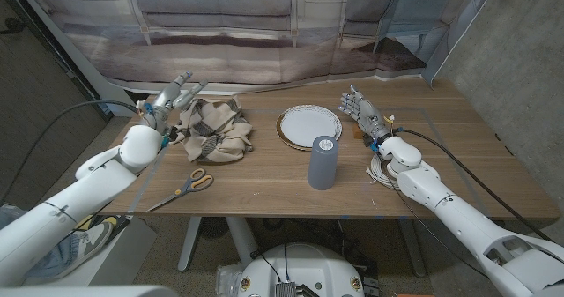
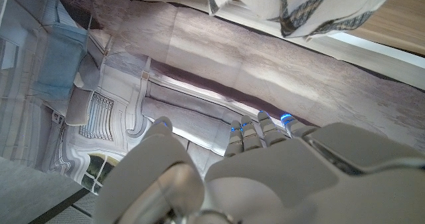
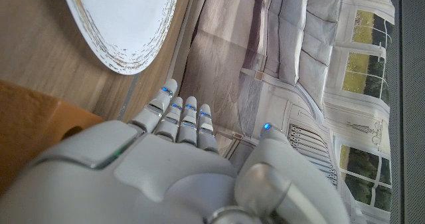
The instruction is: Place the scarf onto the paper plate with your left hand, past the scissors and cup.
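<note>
While unheld, scarf (image 1: 214,128) beside left hand (image 1: 173,99).

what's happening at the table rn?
The scarf lies bunched on the table's left side. The left hand is at its far-left edge, fingers apart, holding nothing. The paper plate is bare, with the grey cup in front of it and the scissors near the front edge. The right hand waits open beside the plate.
</note>
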Available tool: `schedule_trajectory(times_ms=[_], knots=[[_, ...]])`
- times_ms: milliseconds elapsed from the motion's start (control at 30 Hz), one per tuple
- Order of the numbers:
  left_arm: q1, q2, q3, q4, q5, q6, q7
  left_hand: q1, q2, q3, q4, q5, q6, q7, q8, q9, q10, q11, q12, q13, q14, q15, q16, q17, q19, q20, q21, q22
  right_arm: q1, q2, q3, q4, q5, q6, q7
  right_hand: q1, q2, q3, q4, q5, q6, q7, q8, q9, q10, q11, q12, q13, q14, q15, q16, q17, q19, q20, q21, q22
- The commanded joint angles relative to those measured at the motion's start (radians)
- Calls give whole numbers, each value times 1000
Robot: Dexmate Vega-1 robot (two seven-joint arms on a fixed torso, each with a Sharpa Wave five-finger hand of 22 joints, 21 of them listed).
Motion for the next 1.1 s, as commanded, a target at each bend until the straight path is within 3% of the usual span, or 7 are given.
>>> schedule_trajectory(times_ms=[33,467,1100], knots=[[-42,7,45,0,28,58,-12,13,1,-2,-3,7,8,-5,2,3,7,-1,4,4,4,-2,0,6,7,0,1,2,2,-8,0,6,-2,4,12,0,11,0,-3,-6,11,-3,-4,6,6,-3,-4,3,1,2,0,3,-3,4,-3,4],[-53,9,75,-6,47,91,-2,16,1,-4,-4,9,8,-5,1,3,6,-1,2,4,3,-2,-1,6,6,2,1,2,-19,-27,11,-26,-2,8,6,0,11,-1,-3,-6,11,-4,-4,6,10,-3,-3,3,4,2,1,3,-2,4,-6,4],[-111,10,153,-10,126,174,7,25,-5,-9,-10,15,-4,-11,-6,3,-4,0,-3,4,-1,-1,-4,6,4,7,-1,1,-17,-18,7,3,10,19,32,-1,11,-2,-4,-7,11,-5,-5,6,11,-4,-4,3,6,2,1,3,1,5,-10,4]])
